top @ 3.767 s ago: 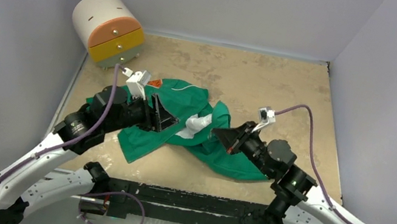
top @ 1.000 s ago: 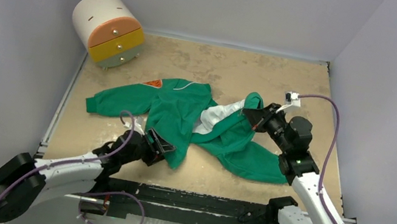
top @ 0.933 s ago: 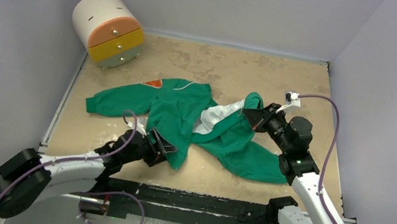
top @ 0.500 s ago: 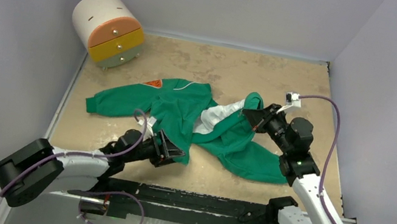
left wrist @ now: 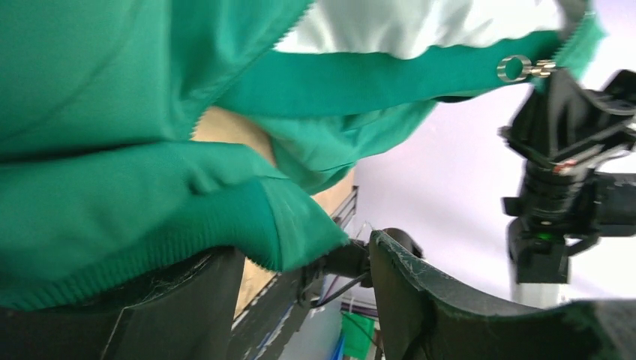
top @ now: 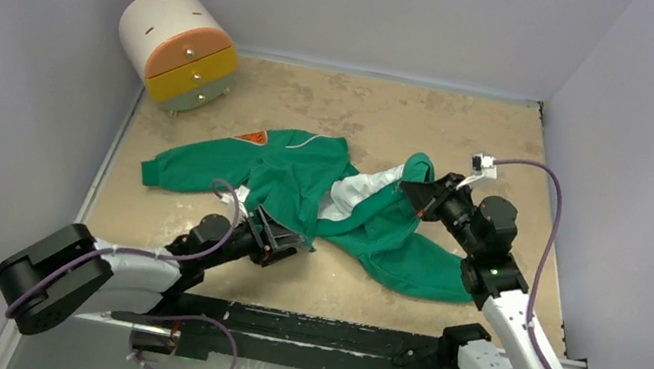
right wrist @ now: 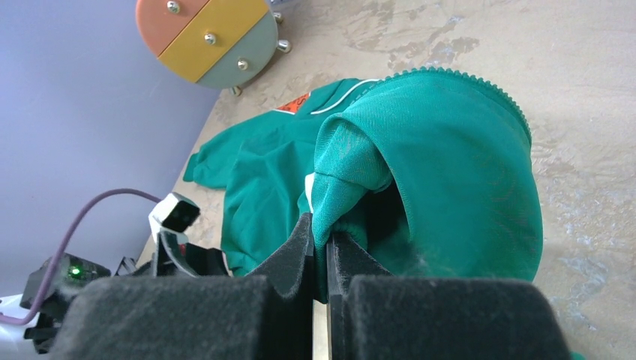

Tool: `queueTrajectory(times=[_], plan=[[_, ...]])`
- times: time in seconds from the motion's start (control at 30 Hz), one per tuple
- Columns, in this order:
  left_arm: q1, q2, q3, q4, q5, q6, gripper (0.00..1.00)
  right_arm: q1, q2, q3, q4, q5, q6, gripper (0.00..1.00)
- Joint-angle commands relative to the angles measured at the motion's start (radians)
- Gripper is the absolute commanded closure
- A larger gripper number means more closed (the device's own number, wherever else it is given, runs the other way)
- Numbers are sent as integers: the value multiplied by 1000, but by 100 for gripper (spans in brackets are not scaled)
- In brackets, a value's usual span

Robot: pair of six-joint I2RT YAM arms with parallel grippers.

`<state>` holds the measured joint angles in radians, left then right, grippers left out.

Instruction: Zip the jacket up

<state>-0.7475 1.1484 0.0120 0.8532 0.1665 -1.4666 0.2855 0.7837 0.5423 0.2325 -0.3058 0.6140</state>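
Note:
The green jacket (top: pixel 289 173) lies unzipped on the table, its pale grey lining (top: pixel 353 189) showing in the middle. My left gripper (top: pixel 276 235) is low at the near hem. In the left wrist view the jacket's (left wrist: pixel 112 75) ribbed hem corner drapes over one finger and pokes into the gap of my open left gripper (left wrist: pixel 307 255). The metal zipper pull (left wrist: pixel 514 67) hangs on the far panel's edge. My right gripper (top: pixel 410 191) holds the right panel's edge raised; the right wrist view shows it (right wrist: pixel 321 231) shut on a fold of the jacket (right wrist: pixel 450 150).
A round white drawer unit (top: pixel 180 47) with orange and yellow fronts stands at the back left, also in the right wrist view (right wrist: pixel 210 34). Grey walls close in the tan table (top: pixel 396 116) on three sides. The table's front edge runs just on the near side of my left gripper.
My left gripper moved down to the near hem and the hem corner now lies across one finger. The right gripper has kept its hold but moved sideways.

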Motion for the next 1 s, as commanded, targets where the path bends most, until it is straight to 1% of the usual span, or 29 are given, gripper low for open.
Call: queueTrajectory(times=[0.0, 0.2, 0.4, 0.47, 0.57, 0.77, 0.87, 0.93, 0.97], plan=[[-7, -91, -45, 79, -59, -54, 39, -5, -9, -6, 34, -10, 2, 100], [-12, -107, -27, 27, -58, -56, 39, -4, 0, 3, 38, -11, -3, 100], [-16, -32, -29, -15, -58, -35, 39, -5, 11, 4, 39, -16, -3, 100], [-17, -20, -22, -70, -59, -29, 39, -4, 6, 2, 38, -12, -2, 100], [-22, -36, -20, -142, -69, -20, 39, -4, 5, 0, 35, -12, -3, 100], [-23, -115, 14, -272, -88, 9, 38, -4, -2, -17, 47, -13, 3, 100], [-23, -129, 13, -284, -92, 22, 39, -4, 0, -21, 51, -17, 3, 100], [-23, -106, 14, -254, -79, 30, 42, -4, 3, -21, 52, -22, 3, 100], [-24, -90, 24, -248, -69, 39, 44, -4, 3, -22, 51, -22, 4, 100]])
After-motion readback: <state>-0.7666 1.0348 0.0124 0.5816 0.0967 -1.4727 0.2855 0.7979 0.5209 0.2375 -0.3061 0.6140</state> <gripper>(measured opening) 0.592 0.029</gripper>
